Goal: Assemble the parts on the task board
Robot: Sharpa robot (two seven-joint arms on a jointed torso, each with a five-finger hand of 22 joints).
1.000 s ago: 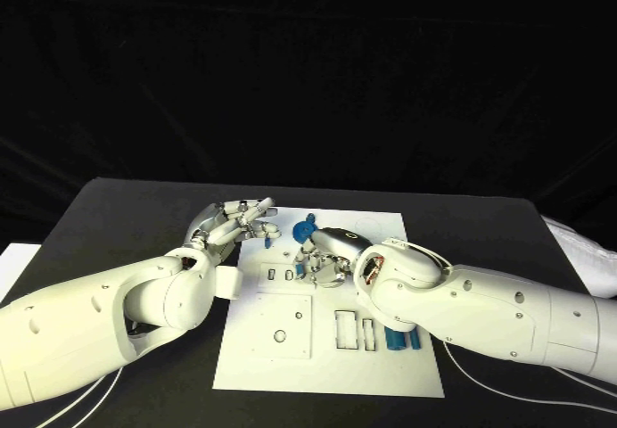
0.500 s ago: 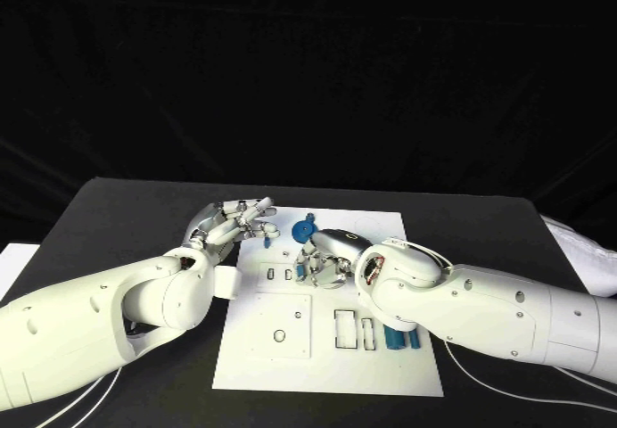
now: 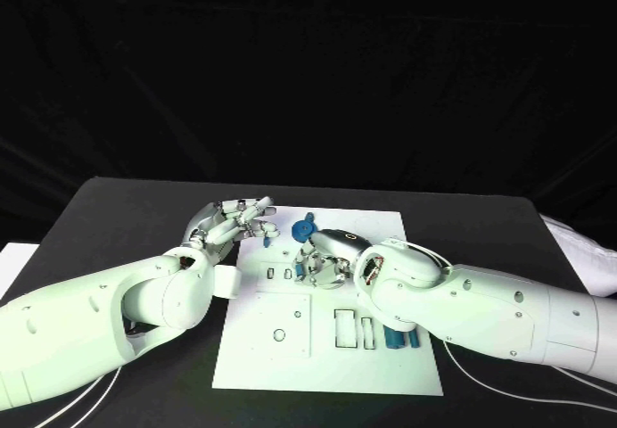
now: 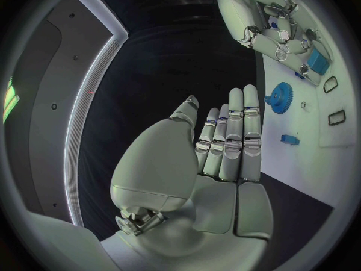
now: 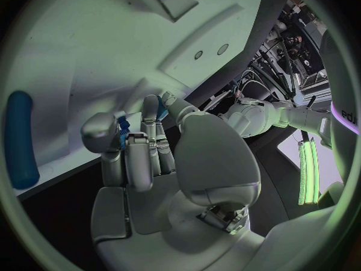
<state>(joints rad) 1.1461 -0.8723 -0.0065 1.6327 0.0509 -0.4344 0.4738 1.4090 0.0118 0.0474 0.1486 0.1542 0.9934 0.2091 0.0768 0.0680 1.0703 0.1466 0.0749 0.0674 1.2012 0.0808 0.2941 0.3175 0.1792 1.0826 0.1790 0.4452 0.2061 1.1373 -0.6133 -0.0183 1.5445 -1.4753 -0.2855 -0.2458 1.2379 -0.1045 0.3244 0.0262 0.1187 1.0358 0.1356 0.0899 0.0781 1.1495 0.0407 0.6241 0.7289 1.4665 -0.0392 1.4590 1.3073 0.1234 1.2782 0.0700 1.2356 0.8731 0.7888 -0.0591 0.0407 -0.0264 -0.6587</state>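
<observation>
Blue part (image 5: 123, 131) pinched in the right hand (image 3: 324, 259) hovers over the white board (image 3: 328, 366) on the bench, barely moved in the last second, so insertion looks pending, while the left hand (image 3: 232, 221) waits spread and empty beside the gear (image 3: 301, 231).

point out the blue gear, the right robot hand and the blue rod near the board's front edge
blue gear (image 4: 279, 96), left wrist view, on its toothed face
right robot hand (image 3: 326, 260), head view, middle of the hand over the board
blue rod (image 5: 20, 137), right wrist view, mid-length
</observation>
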